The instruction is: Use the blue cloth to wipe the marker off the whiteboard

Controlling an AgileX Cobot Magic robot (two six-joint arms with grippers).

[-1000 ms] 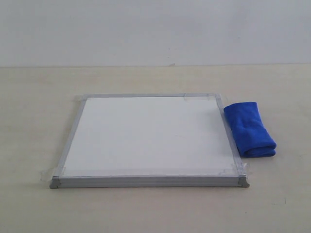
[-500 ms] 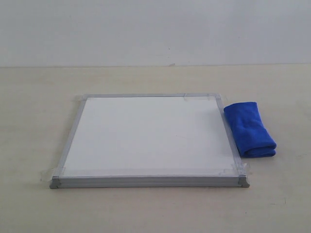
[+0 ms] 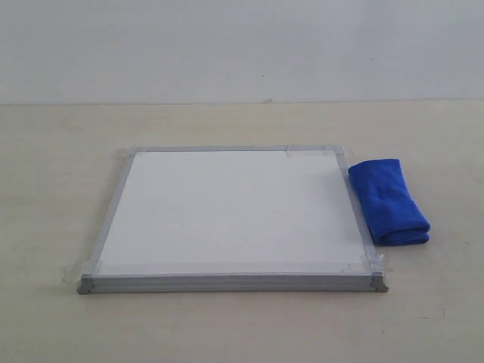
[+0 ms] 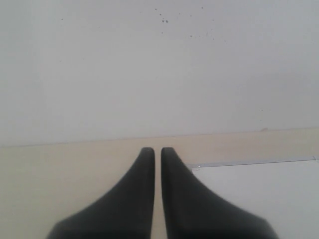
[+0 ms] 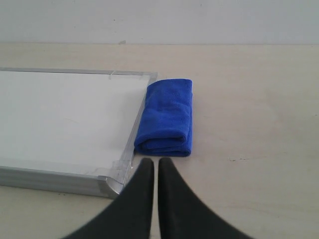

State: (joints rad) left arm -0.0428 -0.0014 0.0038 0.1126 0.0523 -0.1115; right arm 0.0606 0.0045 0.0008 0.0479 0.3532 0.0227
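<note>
One blue cloth [image 3: 389, 203]: plush, thick pile, folded into an oblong pad with a rounded fold at its near end. You will find it flat on the desk [image 3: 227, 325], against the right edge of the whiteboard [image 3: 227, 212], alongside the far half of that edge. In the right wrist view the cloth [image 5: 167, 117] touches the frame.

One whiteboard: flat, rectangular, smooth white face, silver metal frame [image 3: 106, 219] with grey corner caps at the near side. Clear tape [image 3: 361, 265] shows at all four corners, running onto the desk. The board lies flat, roughly centred.

Desk: pale beige, matte, faint grain. Plain off-white wall [image 3: 242, 45] behind it.

Two end effectors, each with two black, smooth, tapered fingers.
- Left end effector [image 4: 157, 152]: fingers drawn narrow, only a thin slit between them, holding nothing, near one corner of the board.
- Right end effector [image 5: 155, 163]: same narrow slit, holding nothing; tips near the cloth's near end and the board's near right corner, touching neither.
</note>
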